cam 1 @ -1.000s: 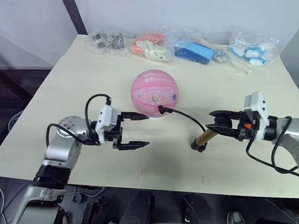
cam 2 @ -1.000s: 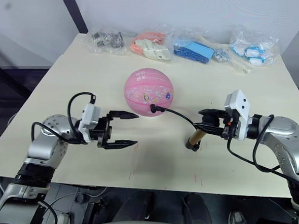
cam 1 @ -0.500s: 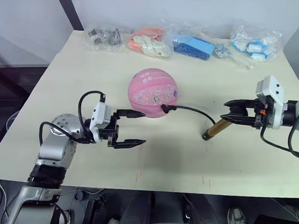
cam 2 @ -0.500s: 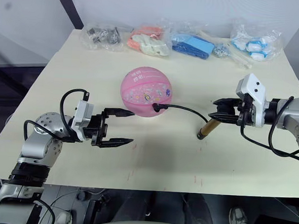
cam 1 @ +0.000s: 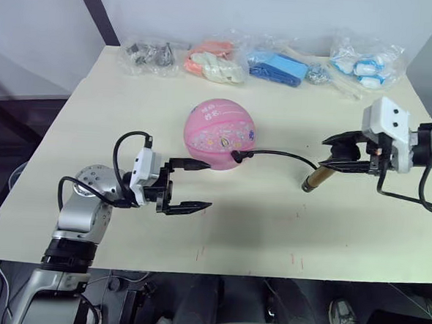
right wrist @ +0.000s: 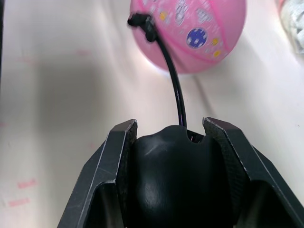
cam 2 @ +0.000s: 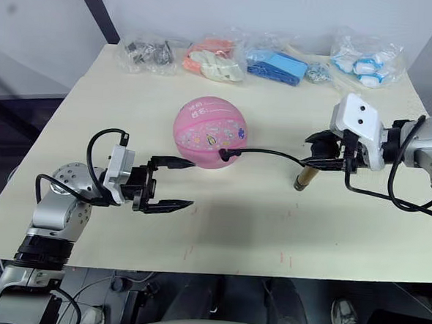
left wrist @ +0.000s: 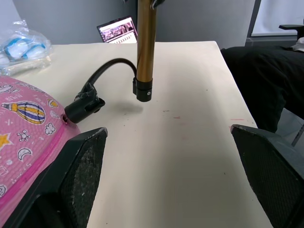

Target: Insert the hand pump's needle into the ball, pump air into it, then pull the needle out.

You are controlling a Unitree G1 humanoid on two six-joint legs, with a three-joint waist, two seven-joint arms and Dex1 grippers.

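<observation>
On the pale table (cam 1: 94, 118), the ball (cam 1: 220, 133) sits near the middle, pink with small cartoon prints. Along the far edge lies a row of clear bags (cam 1: 259, 60) holding grey, orange, blue and white items, well apart from the ball.

To the ball's right, the right gripper (cam 1: 346, 153) is clamped on the black handle end of the hand pump (cam 1: 317, 176); the right wrist view shows both fingers (right wrist: 116, 161) pressed against the rounded black cap. The gold-bronze barrel hangs tilted below the gripper, and whether its black lower cap touches the table cannot be told. The thin black hose (cam 1: 275, 154) arcs from the pump to the ball's front right side, where its black fitting (left wrist: 83, 105) meets the rubber.

Near the ball's front left, the left gripper (cam 1: 192, 184) hovers with its fingers (left wrist: 78, 171) spread wide, holding nothing; its upper fingertip lies just beside the ball.
</observation>
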